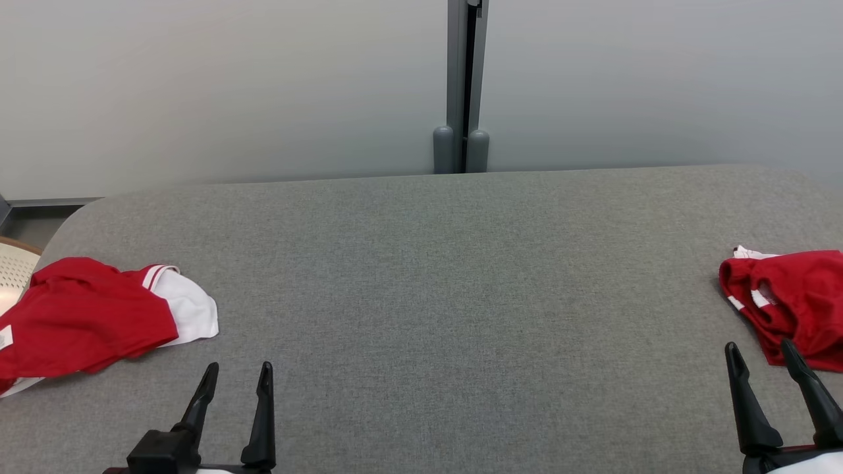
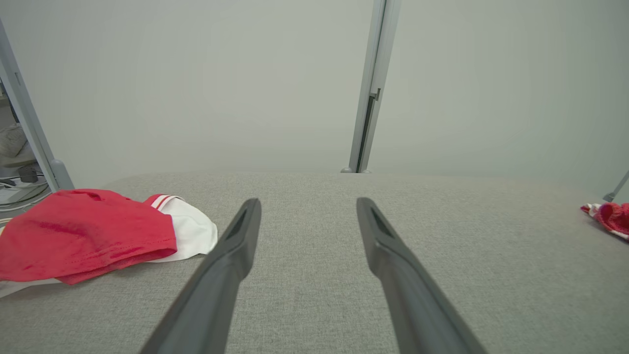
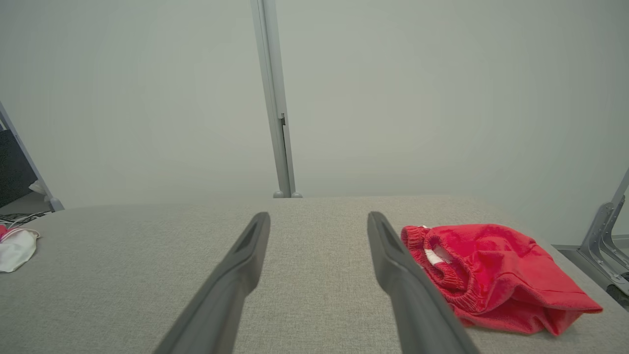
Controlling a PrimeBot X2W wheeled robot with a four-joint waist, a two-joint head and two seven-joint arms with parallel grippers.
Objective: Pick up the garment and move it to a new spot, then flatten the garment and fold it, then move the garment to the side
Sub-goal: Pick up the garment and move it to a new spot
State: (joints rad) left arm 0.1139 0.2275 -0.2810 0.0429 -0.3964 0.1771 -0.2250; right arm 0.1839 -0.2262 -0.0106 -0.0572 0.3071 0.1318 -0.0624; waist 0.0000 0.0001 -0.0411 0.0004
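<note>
The bench (image 1: 448,276) is covered in gray woven fabric and has rounded far corners. The left end effector (image 1: 238,365) sits at the lower left of the head view with both fingers spread wide and nothing between them; in the left wrist view the fingers (image 2: 236,246) stand above bare bench fabric. The right end effector (image 1: 757,343) sits at the lower right of the head view, also spread wide and holding nothing. A red-and-white garment (image 1: 85,316) lies crumpled at the left edge of the bench, with its white portion toward the bench centre, near the left end effector but not touching it. A red garment (image 1: 797,296) with a gathered elastic band lies bunched at the right edge of the bench. In the right wrist view this red garment (image 3: 491,265) lies just beside the right-hand finger; they are not touching. The centre of the bench separates the two garments, which lie well apart. A gray vertical post (image 1: 464,85) divides the pale wall panels behind the bench.
</note>
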